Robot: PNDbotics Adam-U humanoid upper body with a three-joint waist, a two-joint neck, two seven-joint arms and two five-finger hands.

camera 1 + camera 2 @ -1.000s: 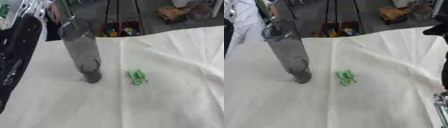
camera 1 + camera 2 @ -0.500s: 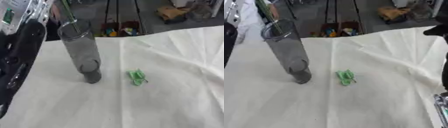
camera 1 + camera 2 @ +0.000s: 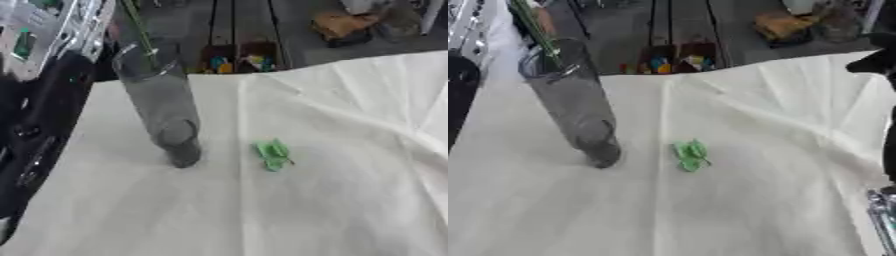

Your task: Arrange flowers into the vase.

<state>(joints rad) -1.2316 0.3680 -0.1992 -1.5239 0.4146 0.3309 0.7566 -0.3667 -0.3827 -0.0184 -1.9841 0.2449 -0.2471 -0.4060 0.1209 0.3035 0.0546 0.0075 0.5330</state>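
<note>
I saw the tall clear glass vase (image 3: pixel 162 107) standing at about ten o'clock, a thin green stem (image 3: pixel 535 25) rising from its mouth. A small green leafy piece (image 3: pixel 273 154) lay just beside it at three o'clock.

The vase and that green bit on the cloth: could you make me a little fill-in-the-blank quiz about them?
1. The tall glass vase stands on a ___ tablecloth.
2. A thin ___ stem pokes out of the vase's mouth.
3. The small green piece lies on the vase's ___ side.

Missing words: white; green; right
</note>
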